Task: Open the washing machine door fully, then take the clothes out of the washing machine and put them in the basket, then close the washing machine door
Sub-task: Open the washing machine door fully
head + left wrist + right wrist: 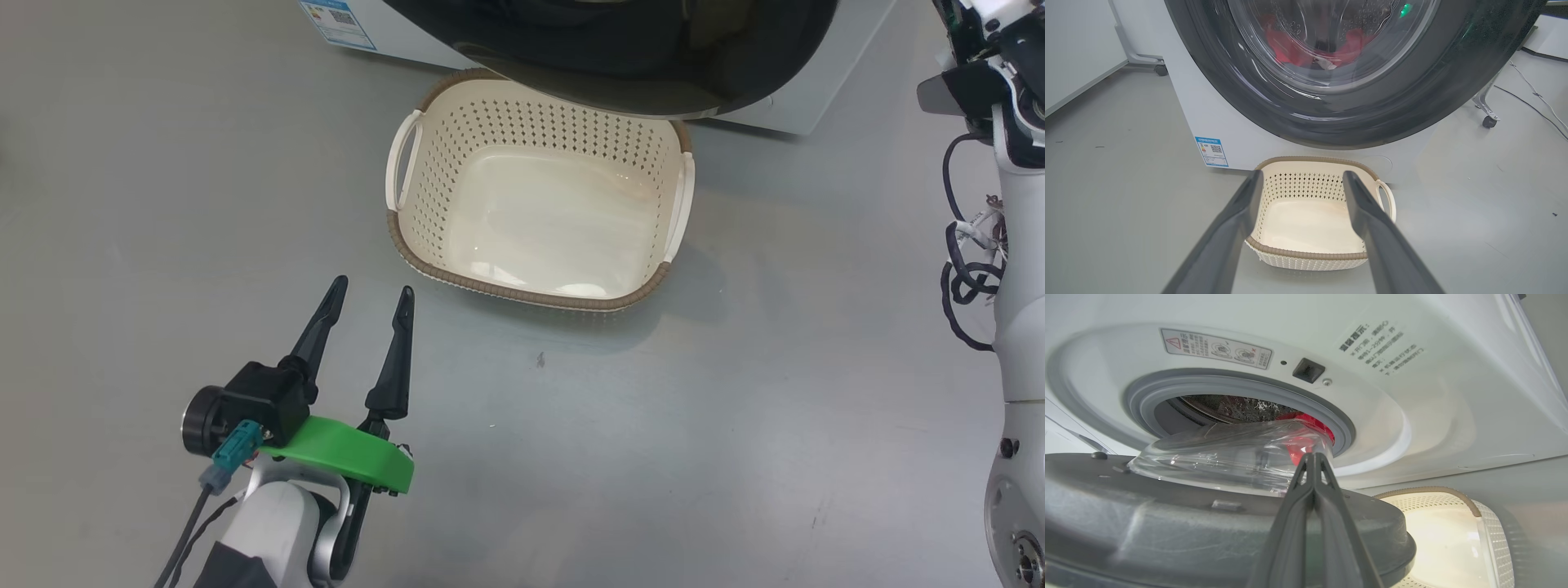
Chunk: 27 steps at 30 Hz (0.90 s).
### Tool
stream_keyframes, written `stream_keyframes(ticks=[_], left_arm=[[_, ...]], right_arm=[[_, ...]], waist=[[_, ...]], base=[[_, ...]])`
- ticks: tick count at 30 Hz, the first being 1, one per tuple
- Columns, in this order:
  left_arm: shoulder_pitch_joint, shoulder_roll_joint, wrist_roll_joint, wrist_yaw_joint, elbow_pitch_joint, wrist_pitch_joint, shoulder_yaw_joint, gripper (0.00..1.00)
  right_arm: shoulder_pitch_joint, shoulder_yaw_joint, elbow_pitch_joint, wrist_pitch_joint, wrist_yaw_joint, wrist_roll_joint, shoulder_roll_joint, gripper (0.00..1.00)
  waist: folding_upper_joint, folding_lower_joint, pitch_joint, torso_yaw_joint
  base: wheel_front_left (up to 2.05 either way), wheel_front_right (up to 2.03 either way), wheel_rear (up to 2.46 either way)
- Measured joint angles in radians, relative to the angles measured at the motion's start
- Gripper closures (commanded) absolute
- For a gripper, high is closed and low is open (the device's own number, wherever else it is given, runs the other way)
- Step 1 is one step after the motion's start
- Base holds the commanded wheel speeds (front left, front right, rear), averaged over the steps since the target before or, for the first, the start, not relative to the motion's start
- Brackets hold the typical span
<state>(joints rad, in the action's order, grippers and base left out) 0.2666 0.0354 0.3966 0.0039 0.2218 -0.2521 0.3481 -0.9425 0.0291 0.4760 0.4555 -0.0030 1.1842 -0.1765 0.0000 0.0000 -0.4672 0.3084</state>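
Note:
The washing machine (1208,114) stands white at the top of the head view, its door (653,73) ajar, the black rim hanging over the basket's far edge. Through the glass in the left wrist view I see the red clothes (1286,49) in the drum. The cream basket (522,122) sits empty on the floor before the machine. My left gripper (372,287) hovers open near the basket's front left corner, holding nothing. My right gripper (1312,455) is shut and empty, lying along the door's grey inner face (1167,522), pointing at the gasket and clothes (1318,424).
My pale right arm (1020,327) with black cables runs down the right edge of the head view. A blue label (1211,151) marks the machine's low front. Wheeled stand legs (1484,110) and a floor cable (1535,98) lie right of the machine. Grey floor surrounds the basket.

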Motion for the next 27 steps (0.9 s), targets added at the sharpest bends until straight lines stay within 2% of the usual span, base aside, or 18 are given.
stream_keyframes(ticks=[5, 16, 27], left_arm=[[0.000, -0.002, 0.001, 0.001, 0.006, 0.000, 0.003, 0.00], [0.001, -0.002, 0.004, 0.010, 0.024, 0.000, 0.011, 0.00], [0.002, -0.002, 0.004, 0.012, 0.027, 0.000, 0.019, 0.00]], right_arm=[[-0.030, -0.030, 0.018, 0.062, -0.021, 0.071, 0.025, 1.00], [-0.064, -0.051, 0.050, 0.184, -0.071, 0.148, 0.025, 1.00], [-0.076, -0.055, 0.072, 0.283, -0.088, 0.197, 0.026, 1.00]], waist=[[0.0000, 0.0000, -0.002, 0.007], [0.0000, 0.0000, -0.003, 0.014], [0.0000, 0.0000, 0.002, 0.017]], base=[[0.00, 0.00, 0.00], [0.00, 0.00, 0.00], [0.00, 0.00, 0.00]])
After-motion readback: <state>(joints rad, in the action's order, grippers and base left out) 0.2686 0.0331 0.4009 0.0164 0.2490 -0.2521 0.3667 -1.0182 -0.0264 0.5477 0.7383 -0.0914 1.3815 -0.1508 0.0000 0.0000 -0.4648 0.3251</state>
